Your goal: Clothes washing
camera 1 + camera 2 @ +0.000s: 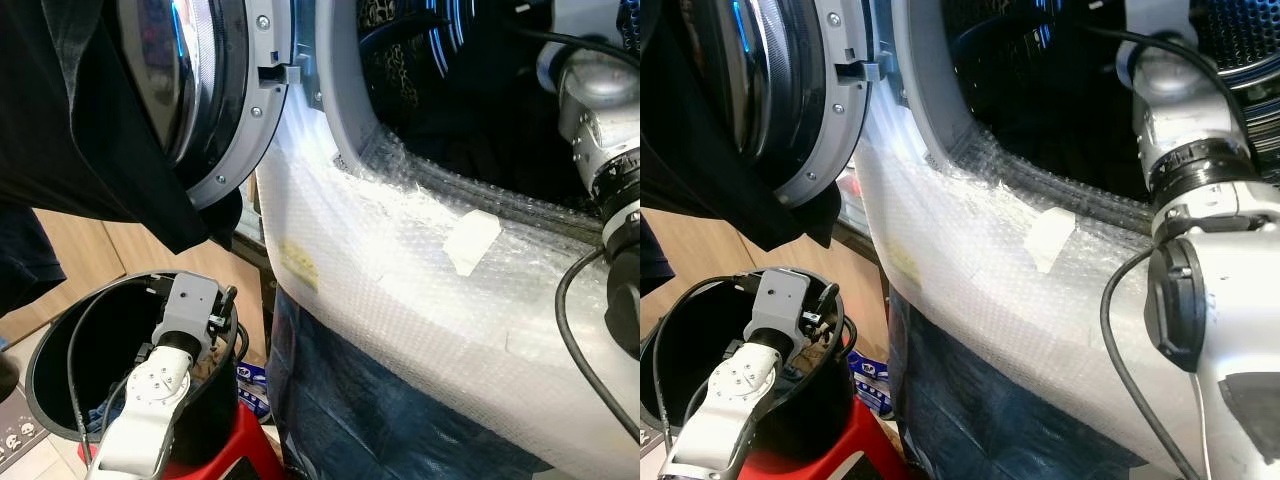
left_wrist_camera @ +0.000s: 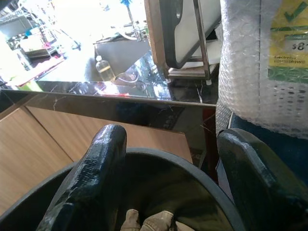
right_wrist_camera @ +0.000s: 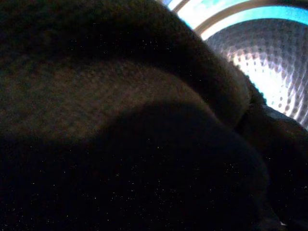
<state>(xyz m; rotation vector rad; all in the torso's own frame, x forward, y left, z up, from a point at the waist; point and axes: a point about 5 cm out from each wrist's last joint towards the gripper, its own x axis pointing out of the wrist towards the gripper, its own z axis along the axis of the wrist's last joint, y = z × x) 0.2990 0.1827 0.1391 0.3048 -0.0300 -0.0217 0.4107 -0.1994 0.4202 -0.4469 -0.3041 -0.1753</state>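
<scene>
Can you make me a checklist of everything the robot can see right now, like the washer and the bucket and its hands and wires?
Surface: red stool under the bucket; pale floor tiles beside it.
Job's things: washing machine, front wrapped in bubble wrap, door swung open; dark clothes in the drum; black bucket with some laundry inside; dark garment hanging at upper left.
Clutter: blue patterned packet behind the bucket; strip of tape on the wrap.
Grippers: left gripper open over the bucket; right arm reaches into the drum, fingers cannot be made out.
Cables: black cable looping off the right arm; another along the left arm.
Surroundings: wooden cabinets, dark shiny counter.
</scene>
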